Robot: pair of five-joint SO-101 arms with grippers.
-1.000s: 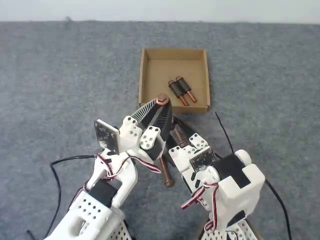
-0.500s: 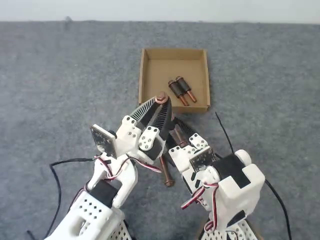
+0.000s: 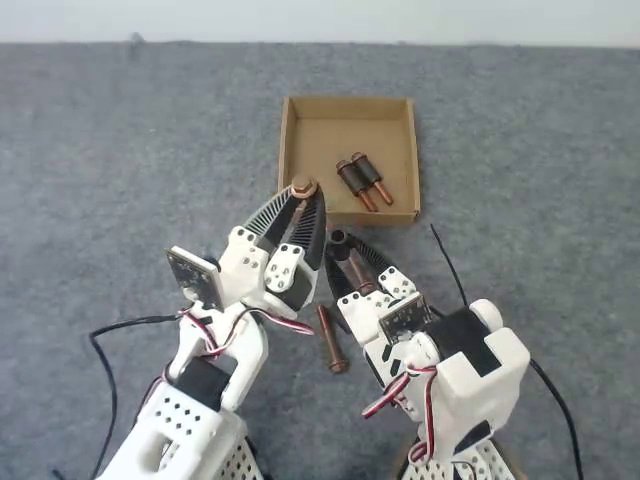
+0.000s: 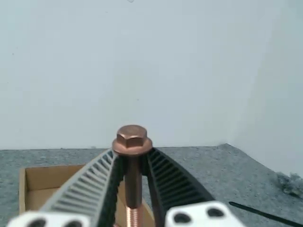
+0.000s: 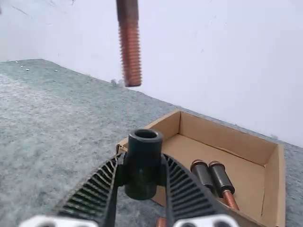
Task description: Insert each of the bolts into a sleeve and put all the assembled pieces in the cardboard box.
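My end effector grips a copper bolt upright, both ribbed fingers pressed against its shank just under the hex head, thread showing lower between them. Beyond them an open cardboard box sits on the grey counter.

The bolt has its head cut off by the right wrist view's edge.

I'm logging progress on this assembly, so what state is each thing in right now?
Left gripper: shut on a bolt.
Bolt: upright, head up, not yet in the sleeve.
Right gripper: shut on the sleeve.
Sleeve: upright, bore empty.
Spare bolt: lying loose on the table, no sleeve.
Two assembled pieces: lying in the box.
Box: open.
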